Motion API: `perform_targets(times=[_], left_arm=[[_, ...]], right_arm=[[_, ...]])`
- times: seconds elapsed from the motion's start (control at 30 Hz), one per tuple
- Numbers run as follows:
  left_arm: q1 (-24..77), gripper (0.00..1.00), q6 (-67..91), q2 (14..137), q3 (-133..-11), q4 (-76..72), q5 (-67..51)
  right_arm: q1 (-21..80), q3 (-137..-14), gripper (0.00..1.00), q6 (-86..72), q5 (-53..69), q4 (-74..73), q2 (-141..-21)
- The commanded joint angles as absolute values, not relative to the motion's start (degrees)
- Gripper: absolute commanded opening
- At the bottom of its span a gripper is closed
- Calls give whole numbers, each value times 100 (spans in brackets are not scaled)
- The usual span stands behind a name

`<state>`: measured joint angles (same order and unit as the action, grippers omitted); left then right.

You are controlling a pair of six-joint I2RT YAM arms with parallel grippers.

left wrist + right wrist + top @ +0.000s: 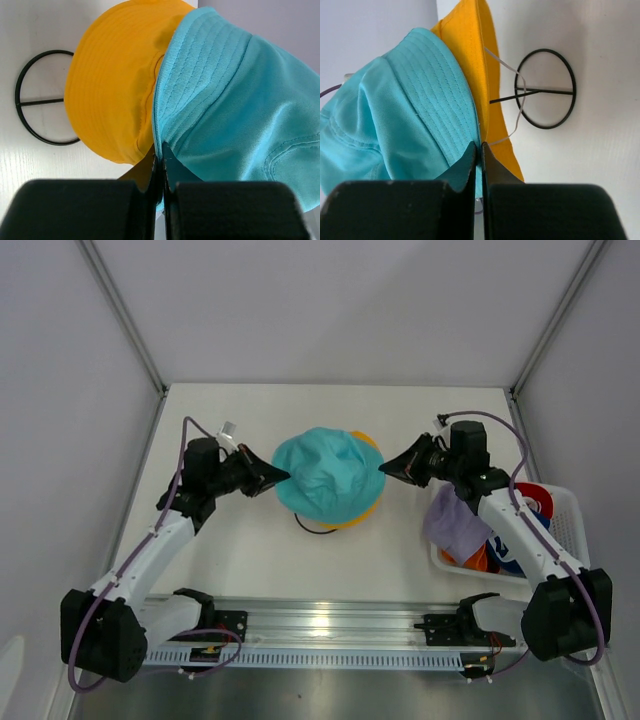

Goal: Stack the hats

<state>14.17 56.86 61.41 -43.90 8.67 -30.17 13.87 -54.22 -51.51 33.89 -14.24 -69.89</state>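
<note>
A teal hat (328, 472) sits over a yellow hat (362, 508) on the black wire stand (312, 527) in the middle of the table. My left gripper (278, 480) is shut on the teal hat's brim at its left side; the left wrist view shows the teal hat (240, 110) beside the yellow hat (115, 85). My right gripper (388, 468) is shut on the teal brim at its right side; the right wrist view shows the teal hat (405, 115) lying against the yellow hat (485, 75). More hats lie in the basket: lavender (455, 523), orange (477, 560), red (532, 502), navy (510, 562).
A white mesh basket (570, 530) stands at the right edge of the table under my right arm. The stand's ring base shows in the left wrist view (20, 102) and in the right wrist view (572, 92). Walls enclose the table on three sides.
</note>
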Motion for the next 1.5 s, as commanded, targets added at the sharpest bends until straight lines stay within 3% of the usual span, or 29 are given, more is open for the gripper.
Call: perform_targets(times=[0.0, 0.2, 0.53, 0.77, 0.97, 1.1, 1.23, 1.37, 1.47], left_arm=[[1371, 4, 5862, 6170, -4368, 467, -3024], [1371, 4, 5862, 6442, -3833, -359, -2936], [1380, 1, 5933, 8199, -3402, -1467, -3191], [1397, 2, 5292, 8121, -3340, -802, -2444], [1608, 5, 4966, 8288, -3463, -563, -2461], [1740, 22, 4711, 7955, -3586, -46, -2373], [1732, 49, 4369, 7043, -3796, 622, -2145], [1696, 66, 3921, 6384, -4534, 1572, -1794], [1679, 79, 3604, 5917, -4991, 2029, -1372]], right_arm=[[1362, -5310, 0, -5098, 3287, -1214, -7093], [1389, -5177, 0, -4887, 3199, -1028, -7365], [1398, -5115, 0, -4694, 3006, -1090, -7804], [1362, -4913, 0, -4720, 2944, -826, -8006], [1354, -4957, 0, -4536, 2900, -949, -8156], [1336, -5167, 0, -4307, 2909, -1221, -8156], [1345, -5685, 0, -4000, 3076, -1616, -8077], [1319, -6046, 12, -3604, 3129, -1775, -8103], [1257, -6606, 14, -3235, 3365, -2082, -8524]])
